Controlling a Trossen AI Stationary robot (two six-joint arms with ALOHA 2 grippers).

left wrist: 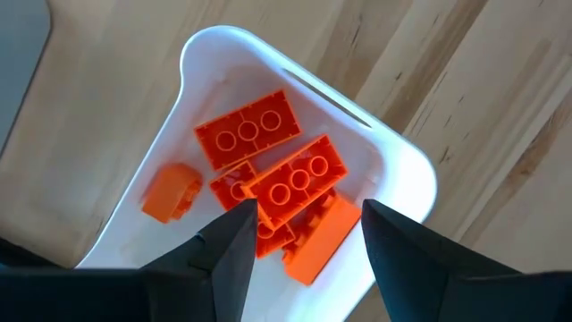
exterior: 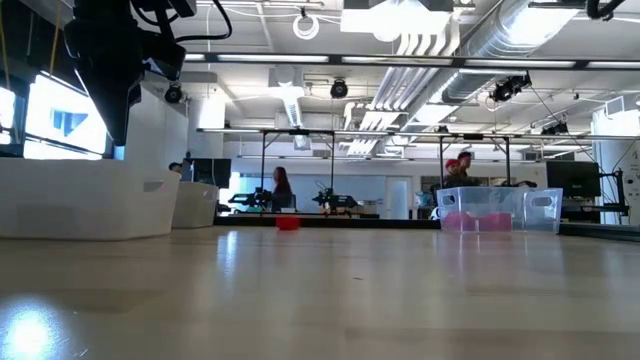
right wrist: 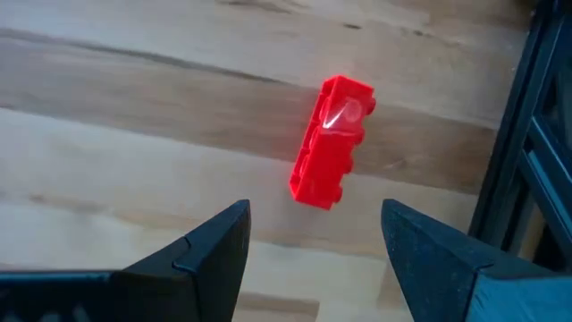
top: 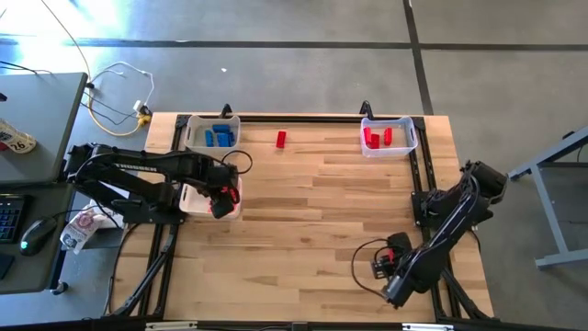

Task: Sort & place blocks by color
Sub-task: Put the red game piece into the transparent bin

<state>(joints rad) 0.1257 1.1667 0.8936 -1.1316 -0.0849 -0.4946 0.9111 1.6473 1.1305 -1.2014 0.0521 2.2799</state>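
Left pincer (left wrist: 304, 255) hangs over the white bin (left wrist: 407, 170) at the tabletop's (top: 312, 239) left edge, fingers parted, nothing held; orange blocks (left wrist: 277, 183) lie heaped in the bin directly beneath it. Right pincer (right wrist: 313, 246) partly open and empty near the front right corner, one red block (right wrist: 329, 143) flat on the wood just beyond its tips, untouched.

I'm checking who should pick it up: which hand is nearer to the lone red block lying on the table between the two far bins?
Left. The left hand hovers over the near-left bin of orange blocks, closer to that red block. The right hand sits at the near-right corner, farther off.
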